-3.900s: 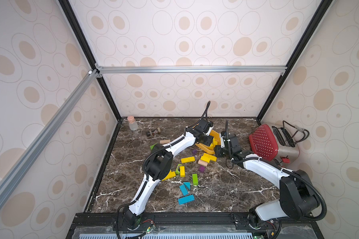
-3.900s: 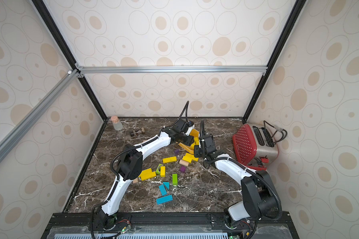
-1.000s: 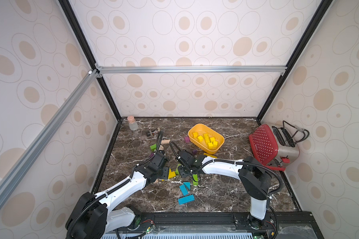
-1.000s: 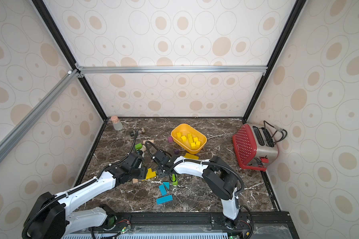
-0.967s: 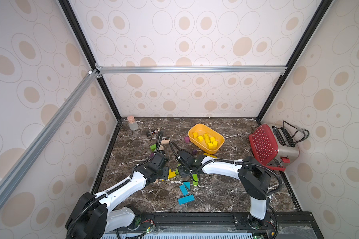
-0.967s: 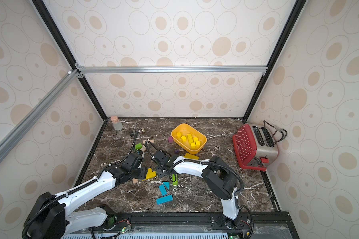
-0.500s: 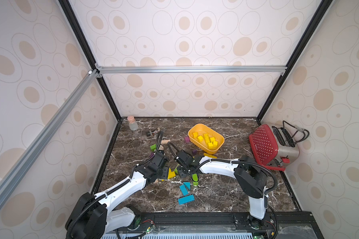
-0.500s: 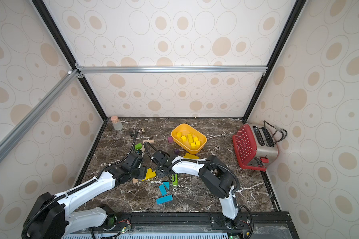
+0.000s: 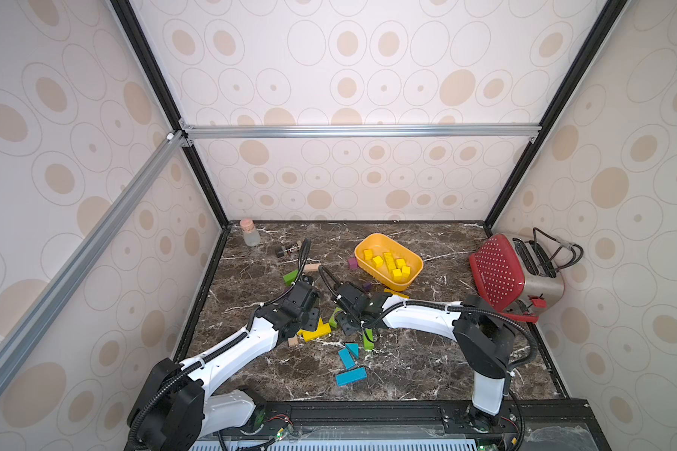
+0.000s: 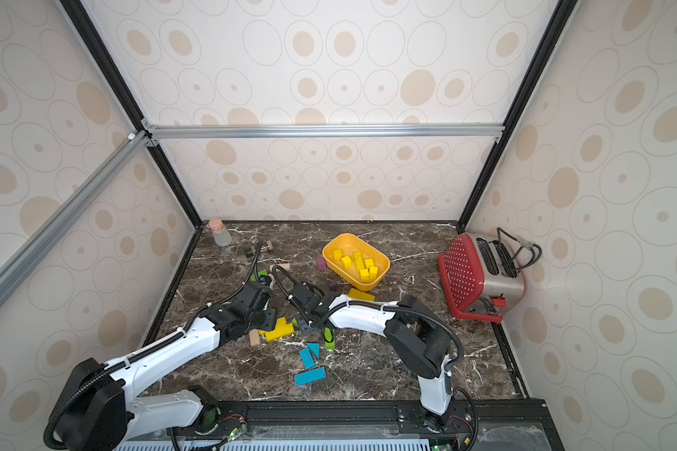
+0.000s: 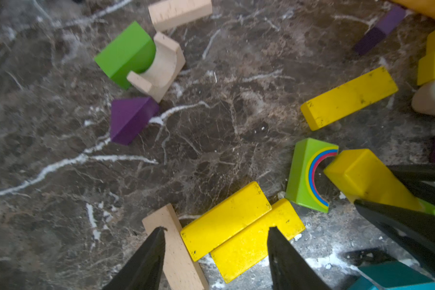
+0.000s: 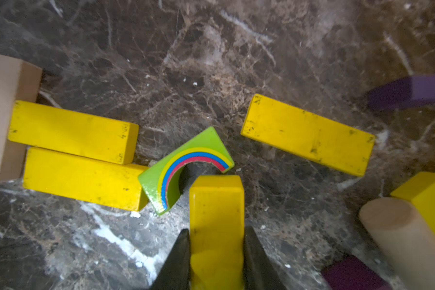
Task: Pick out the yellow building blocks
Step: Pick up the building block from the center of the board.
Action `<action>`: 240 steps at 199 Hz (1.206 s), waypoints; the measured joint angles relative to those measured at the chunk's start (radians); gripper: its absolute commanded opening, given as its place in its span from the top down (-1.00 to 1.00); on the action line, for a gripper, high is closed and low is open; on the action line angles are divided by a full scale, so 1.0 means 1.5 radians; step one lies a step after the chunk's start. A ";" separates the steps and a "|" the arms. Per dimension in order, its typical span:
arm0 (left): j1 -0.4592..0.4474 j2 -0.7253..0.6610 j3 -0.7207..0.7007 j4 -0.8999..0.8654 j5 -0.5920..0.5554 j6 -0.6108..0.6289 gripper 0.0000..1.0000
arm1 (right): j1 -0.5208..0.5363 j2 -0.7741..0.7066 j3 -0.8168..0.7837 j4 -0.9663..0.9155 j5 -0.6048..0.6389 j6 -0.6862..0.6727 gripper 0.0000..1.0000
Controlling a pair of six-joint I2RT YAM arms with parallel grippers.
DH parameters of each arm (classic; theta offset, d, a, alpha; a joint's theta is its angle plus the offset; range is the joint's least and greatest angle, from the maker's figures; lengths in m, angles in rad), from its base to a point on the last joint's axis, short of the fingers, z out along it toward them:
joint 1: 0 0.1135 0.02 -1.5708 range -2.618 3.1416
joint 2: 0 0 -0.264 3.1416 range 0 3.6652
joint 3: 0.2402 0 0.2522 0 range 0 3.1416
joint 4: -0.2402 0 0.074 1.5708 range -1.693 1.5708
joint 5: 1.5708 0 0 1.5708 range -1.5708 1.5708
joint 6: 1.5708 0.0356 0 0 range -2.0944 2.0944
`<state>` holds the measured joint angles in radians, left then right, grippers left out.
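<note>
Yellow building blocks (image 11: 239, 233) lie nearest: two bars between the half-spread jaws of the left gripper (image 11: 217, 229). Just beyond, the right gripper (image 12: 216, 228) is clamped on another yellow bar (image 12: 216, 195) beside a rainbow arch (image 12: 199, 143). Farther back, more sit in the orange tub (image 9: 397, 287).

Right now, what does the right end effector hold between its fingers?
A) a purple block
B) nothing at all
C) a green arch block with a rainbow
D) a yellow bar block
D: in the right wrist view, the right end effector has its fingers shut on both long sides of a yellow bar block; the green rainbow arch block lies just past the bar's end, outside the grip.
</note>
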<state>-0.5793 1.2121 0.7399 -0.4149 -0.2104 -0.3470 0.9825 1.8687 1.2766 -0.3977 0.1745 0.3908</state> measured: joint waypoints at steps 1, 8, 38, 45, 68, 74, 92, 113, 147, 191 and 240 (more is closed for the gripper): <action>0.000 0.000 0.001 0.000 -0.001 0.001 -0.29 | 0.000 -0.001 0.000 0.000 0.001 0.000 0.61; 0.000 0.000 0.014 -0.001 -0.006 0.017 -0.29 | 0.000 -0.010 -0.002 0.003 0.005 -0.006 0.62; 0.000 -0.010 0.060 0.002 -0.029 0.084 -0.31 | 0.000 -0.039 -0.009 0.017 0.022 -0.023 0.63; 0.000 -0.016 0.066 0.002 -0.033 0.098 -0.31 | 0.000 -0.045 -0.011 0.019 0.027 -0.025 0.64; 0.000 -0.036 0.074 0.005 -0.038 0.141 -0.31 | 0.000 -0.059 -0.021 0.022 0.042 -0.028 0.65; 0.000 -0.040 0.075 0.006 -0.038 0.149 -0.31 | 0.000 -0.061 -0.022 0.021 0.046 -0.028 0.65; 0.000 -0.048 0.078 0.008 -0.027 0.166 -0.35 | 0.000 -0.068 -0.022 0.021 0.060 -0.031 0.67; 0.000 -0.051 0.080 0.017 -0.004 0.177 -0.37 | -0.001 -0.078 -0.023 0.021 0.078 -0.035 0.69; 0.000 -0.046 0.101 0.025 0.036 0.181 -0.37 | -0.005 -0.087 -0.023 0.021 0.097 -0.040 0.75; 0.000 -0.046 0.108 0.040 0.068 0.182 -0.37 | -0.016 -0.101 -0.023 0.014 0.114 -0.048 0.77; 0.000 0.001 0.130 0.049 0.096 0.182 -0.37 | -0.052 -0.150 -0.035 0.016 0.116 -0.058 0.78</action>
<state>-0.5797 1.2129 0.9352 -0.3420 -0.0669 -0.0742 0.9051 1.6444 1.2247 -0.3740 0.3485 0.3038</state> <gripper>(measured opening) 0.685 0.303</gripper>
